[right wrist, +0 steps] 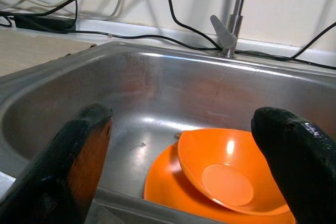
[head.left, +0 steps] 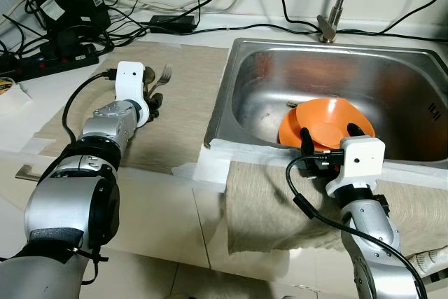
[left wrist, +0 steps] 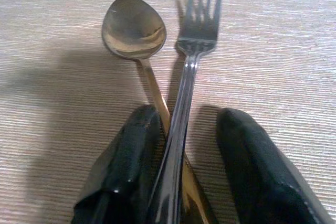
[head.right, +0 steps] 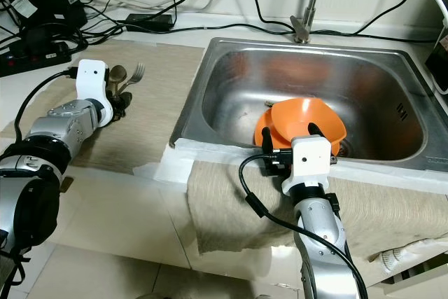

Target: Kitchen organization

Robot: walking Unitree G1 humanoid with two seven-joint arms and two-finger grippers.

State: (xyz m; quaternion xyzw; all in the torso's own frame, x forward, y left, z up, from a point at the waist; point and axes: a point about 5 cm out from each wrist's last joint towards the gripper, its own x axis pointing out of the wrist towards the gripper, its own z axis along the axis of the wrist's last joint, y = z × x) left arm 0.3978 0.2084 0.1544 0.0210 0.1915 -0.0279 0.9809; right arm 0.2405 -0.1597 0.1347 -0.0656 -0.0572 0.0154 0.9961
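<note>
A spoon (left wrist: 134,27) and a fork (left wrist: 197,24) lie crossed on the beige mat (head.left: 189,110) left of the sink. My left gripper (head.left: 152,99) is low over their handles, open. One finger touches the spoon handle and the other stands a little apart from the fork. An orange bowl (head.left: 329,118) rests tilted on an orange plate (head.left: 288,134) inside the steel sink (head.left: 231,89), near its front wall. My right gripper (head.left: 330,136) hovers open at the sink's front edge, just above the bowl, with nothing between its fingers (right wrist: 79,150).
A faucet (head.left: 329,26) stands behind the sink. A power strip (head.left: 49,57), adapters and many black cables crowd the back left of the counter. A grey cloth (head.left: 266,208) hangs over the counter's front edge below the sink.
</note>
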